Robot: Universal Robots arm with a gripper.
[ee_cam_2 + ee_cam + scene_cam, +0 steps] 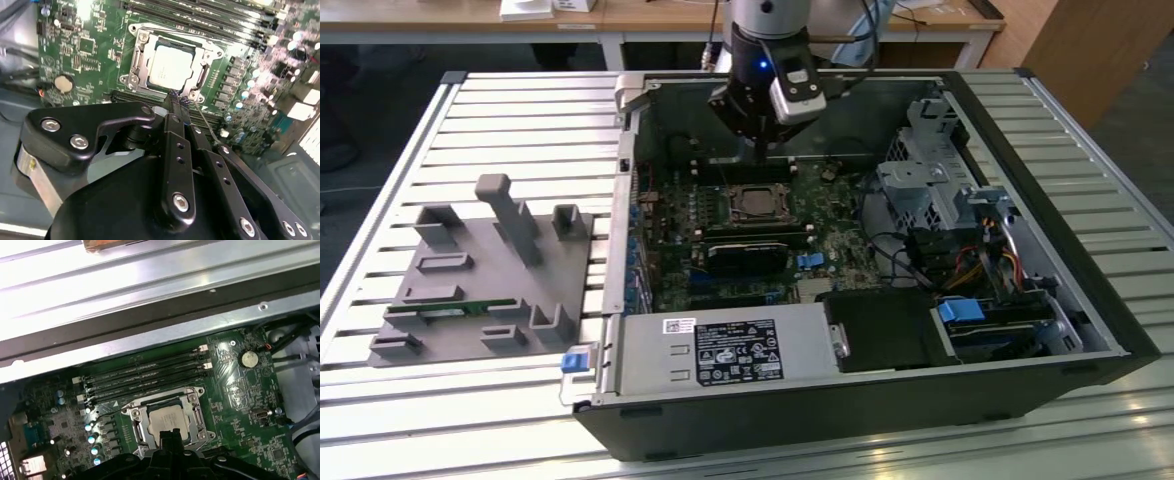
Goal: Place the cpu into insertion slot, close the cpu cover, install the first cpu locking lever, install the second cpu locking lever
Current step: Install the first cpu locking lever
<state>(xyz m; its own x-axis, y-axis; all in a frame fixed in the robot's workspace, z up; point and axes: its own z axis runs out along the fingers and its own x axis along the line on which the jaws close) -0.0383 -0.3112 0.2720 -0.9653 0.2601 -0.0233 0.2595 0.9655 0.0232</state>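
- The cpu (170, 67) lies flat in the insertion slot (202, 76), with its pale grey top facing up. In the exterior view it sits near the middle of the green circuit board (670, 215).
- The cpu cover (135, 60) lies down around the chip as a silver frame, and the chip shows through its window.
- A thin wire lever (206, 124) stands out from one corner of the socket, just beside the fingers.
- The gripper (173, 97) hangs over the socket's edge. Its fingers are pressed together to a narrow tip, and whether they touch the lever cannot be told.
- Long black memory slots (145, 375) run beside the socket, and a round coin battery (248, 358) sits further out on the board.
- The board lies inside an open black computer case (1087, 300).
- A white label (736, 352) with dark print and symbols, too small to read, is on the grey power supply (654, 355).
- A grey parts holder (480, 280) rests on the slatted table (520, 120), at the exterior view's left.
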